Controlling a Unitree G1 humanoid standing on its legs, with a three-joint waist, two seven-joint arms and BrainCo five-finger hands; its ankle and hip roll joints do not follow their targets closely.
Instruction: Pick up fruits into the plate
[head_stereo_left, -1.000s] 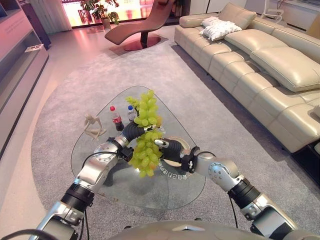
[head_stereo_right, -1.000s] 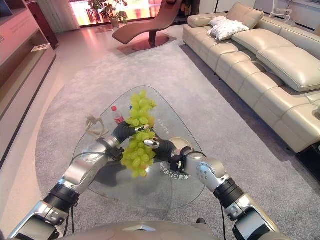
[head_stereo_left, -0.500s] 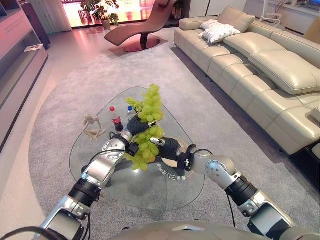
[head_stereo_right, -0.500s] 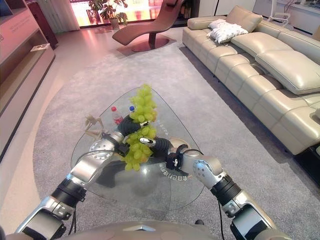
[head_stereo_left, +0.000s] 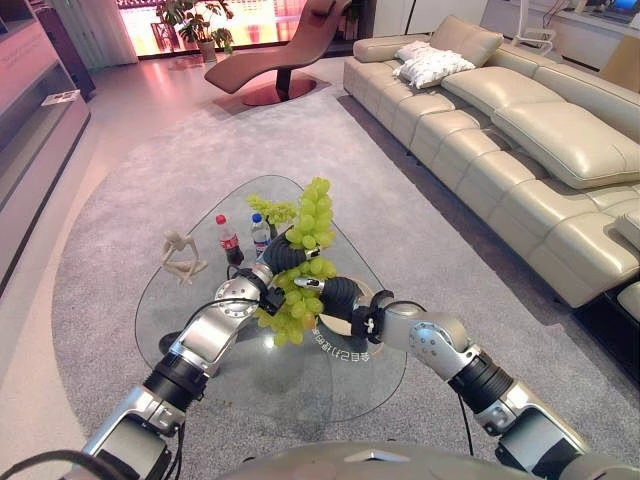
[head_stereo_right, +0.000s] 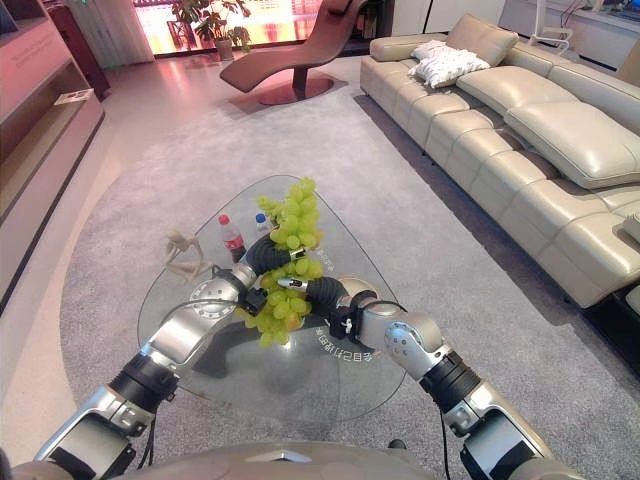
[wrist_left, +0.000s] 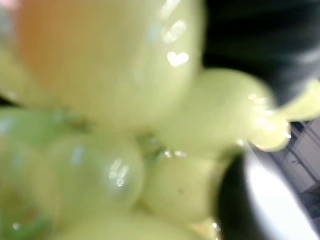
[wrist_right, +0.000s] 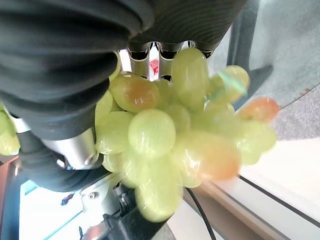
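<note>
We see a large bunch of pale green grapes (head_stereo_left: 305, 262) held up above the rounded triangular glass-topped coffee table (head_stereo_left: 200, 350), between our two hands. Our left hand (head_stereo_left: 278, 256) sits in the middle of the bunch with grapes spilling above and below it, and its fingers appear curled around the cluster. Our right hand (head_stereo_left: 330, 292) presses in from the other side against the lower grapes; its fingers are among the fruit, partly spread and closing. Just beyond the right wrist, on the glass, lies a round pale plate (head_stereo_left: 378, 297), partly hidden by the arm. Farther out on the table stand two small plastic bottles (head_stereo_left: 244, 238) and a beige wooden figurine (head_stereo_left: 180, 256).
</note>
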